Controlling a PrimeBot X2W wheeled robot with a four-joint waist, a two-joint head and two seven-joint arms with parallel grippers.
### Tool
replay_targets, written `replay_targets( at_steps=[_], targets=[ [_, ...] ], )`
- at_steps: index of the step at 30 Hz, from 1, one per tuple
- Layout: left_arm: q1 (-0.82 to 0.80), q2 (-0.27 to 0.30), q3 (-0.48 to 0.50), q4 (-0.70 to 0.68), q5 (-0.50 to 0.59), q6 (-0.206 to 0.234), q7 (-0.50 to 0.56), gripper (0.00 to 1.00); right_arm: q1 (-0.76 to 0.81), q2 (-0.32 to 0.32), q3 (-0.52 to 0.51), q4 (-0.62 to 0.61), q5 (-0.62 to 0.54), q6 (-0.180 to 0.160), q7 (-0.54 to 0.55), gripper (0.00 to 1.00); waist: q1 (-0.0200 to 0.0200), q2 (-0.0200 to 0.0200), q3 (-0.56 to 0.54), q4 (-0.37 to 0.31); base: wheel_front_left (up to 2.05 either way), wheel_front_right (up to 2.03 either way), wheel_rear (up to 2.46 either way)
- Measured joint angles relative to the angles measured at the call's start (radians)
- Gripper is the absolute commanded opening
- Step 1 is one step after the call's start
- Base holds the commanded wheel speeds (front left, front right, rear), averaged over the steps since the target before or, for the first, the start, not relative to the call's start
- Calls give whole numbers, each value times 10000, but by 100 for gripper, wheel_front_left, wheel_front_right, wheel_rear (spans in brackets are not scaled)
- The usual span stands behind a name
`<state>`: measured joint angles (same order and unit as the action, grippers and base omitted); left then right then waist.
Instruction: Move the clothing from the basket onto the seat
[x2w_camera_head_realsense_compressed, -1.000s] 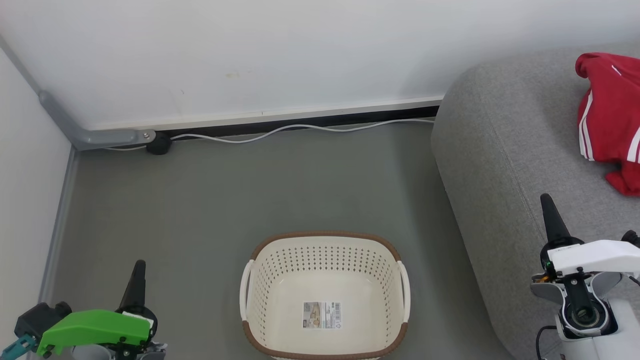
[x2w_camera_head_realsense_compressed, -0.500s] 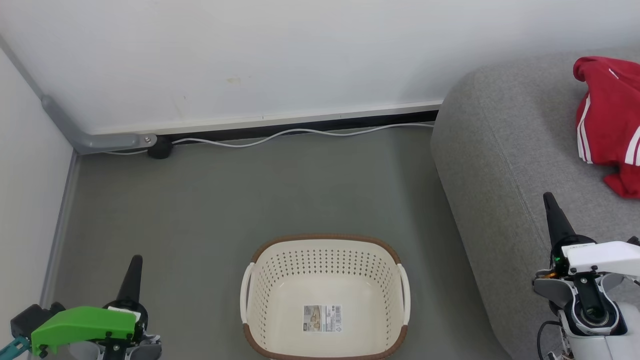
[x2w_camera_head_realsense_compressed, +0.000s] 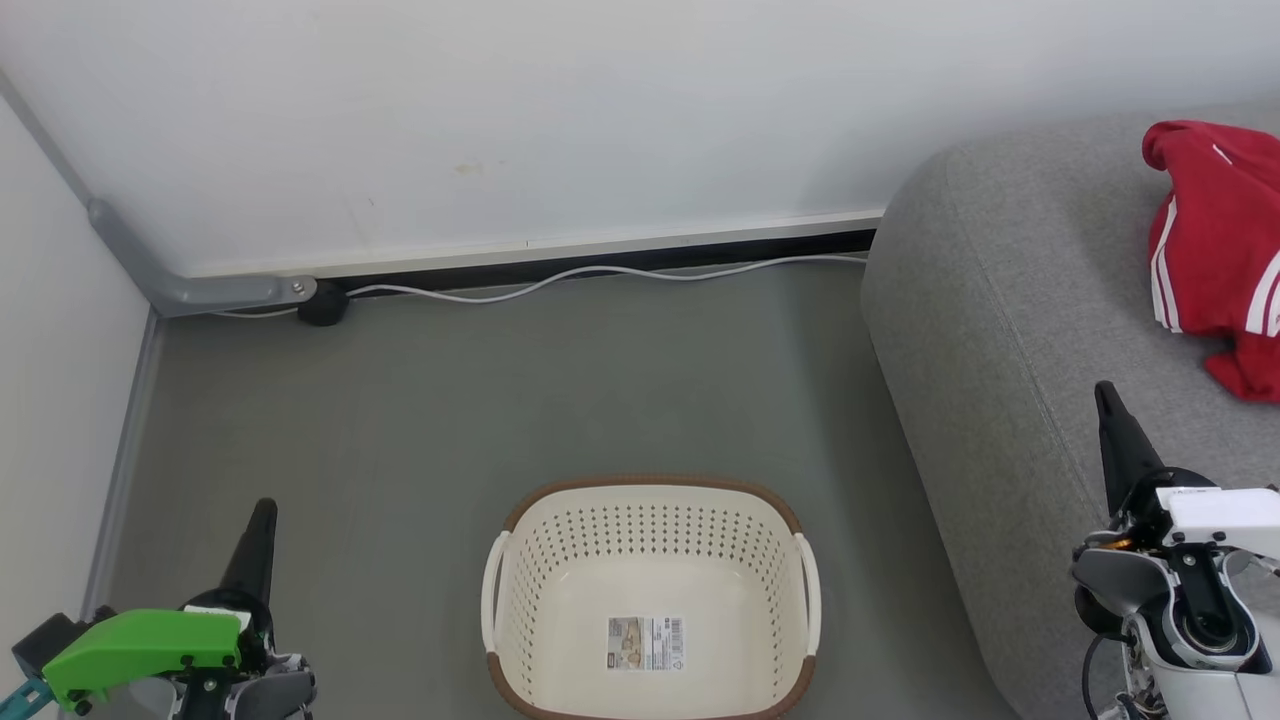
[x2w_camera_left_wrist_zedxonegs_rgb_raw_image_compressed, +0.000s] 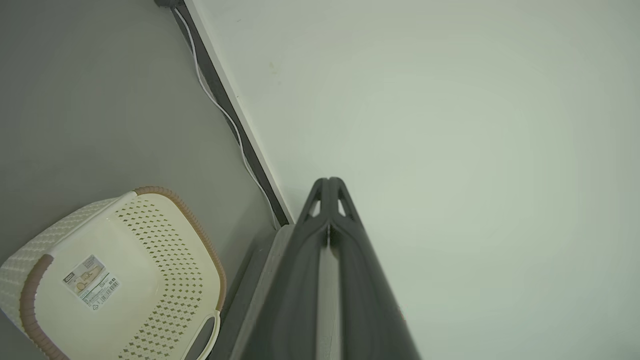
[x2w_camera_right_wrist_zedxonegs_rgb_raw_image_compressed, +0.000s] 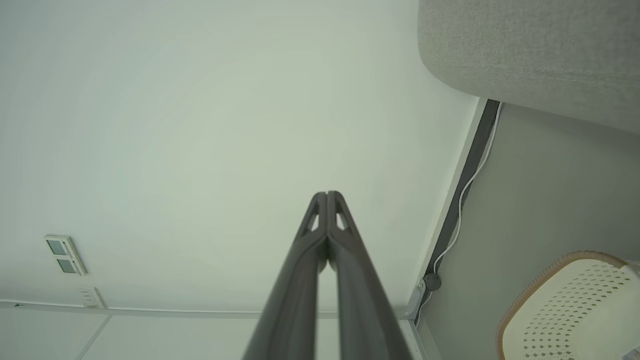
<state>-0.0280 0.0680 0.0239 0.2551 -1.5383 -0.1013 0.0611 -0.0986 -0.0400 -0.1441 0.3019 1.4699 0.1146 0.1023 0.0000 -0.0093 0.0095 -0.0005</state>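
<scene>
**Beside the basket: both tools idle, clothing up on the seat**

At the lower corners of the head view, find the left tool (x2w_camera_head_realsense_compressed: 258, 530) and the right tool (x2w_camera_head_realsense_compressed: 1112, 420) both clenched, long dark fingers pressed tip to tip, gripping nothing; confirm the same from each wrist view. Between them, on the grey floor (x2w_camera_head_realsense_compressed: 500, 400), look into the basket (x2w_camera_head_realsense_compressed: 650, 484): upright, nothing inside but a label sticker (x2w_camera_head_realsense_compressed: 645, 642) on its bottom. Further right, past the right tool, follow the rounded edge of the seat (x2w_camera_head_realsense_compressed: 1000, 320) up to the clothing (x2w_camera_head_realsense_compressed: 1215, 250), lying crumpled on it, well apart from the basket and running off the right edge of view. Beyond, at the foot of the wall (x2w_camera_head_realsense_compressed: 600, 120), note a white cable (x2w_camera_head_realsense_compressed: 600, 272).

Judge the transfer as likely finished, with only a check and a tidy rest pose left. To do that well: scan the basket bottom and the floor around it for any stray red piece; turn right enough to see the whole pile, since cannot tell from here whether any part hangs off the far side. Leave both tools closed and low, away from the basket and the seat front, so as to nudge nothing.
</scene>
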Motion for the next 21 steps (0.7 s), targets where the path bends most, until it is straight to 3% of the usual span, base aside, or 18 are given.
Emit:
replay_targets(
  at_steps=[9,21],
  targets=[
    [-195,-81,188,165,-819,-184,186,0,3,2,-102,-31,1206,15,222,0,0,0,-70,2,0,0,0],
    [-256,-98,221,211,-871,-188,188,0,41,4,-92,-71,1243,27,219,0,0,0,-69,3,0,0,0]
  ],
)
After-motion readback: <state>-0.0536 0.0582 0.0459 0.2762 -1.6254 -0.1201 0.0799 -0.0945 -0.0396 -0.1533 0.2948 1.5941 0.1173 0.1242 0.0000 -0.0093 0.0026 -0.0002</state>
